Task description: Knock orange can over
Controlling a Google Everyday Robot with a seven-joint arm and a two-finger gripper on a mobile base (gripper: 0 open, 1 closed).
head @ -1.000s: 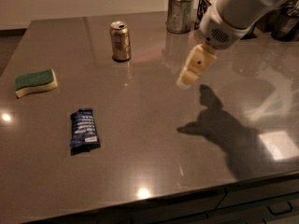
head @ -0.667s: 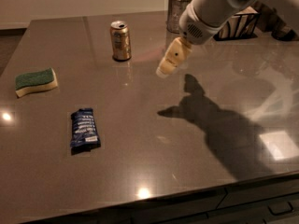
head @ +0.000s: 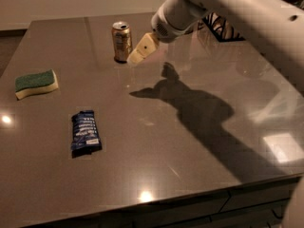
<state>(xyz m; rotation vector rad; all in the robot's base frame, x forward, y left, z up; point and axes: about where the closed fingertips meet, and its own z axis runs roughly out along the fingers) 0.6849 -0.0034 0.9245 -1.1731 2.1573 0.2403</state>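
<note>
The orange can (head: 122, 41) stands upright on the grey table (head: 156, 141) at the back, left of centre. My gripper (head: 136, 56) hangs from the white arm that reaches in from the upper right. Its cream fingers (head: 144, 48) point down and left, and the tip is just right of the can's lower half, in front of it and above the table, not touching it.
A green and cream sponge (head: 35, 83) lies at the left. A blue snack packet (head: 85, 131) lies left of centre toward the front. A dark wire rack (head: 219, 26) stands at the back right behind the arm. The table's front edge runs along the bottom.
The arm has swung left across the back of the table, bringing the gripper from right of centre down toward the can. The can still stands upright.
</note>
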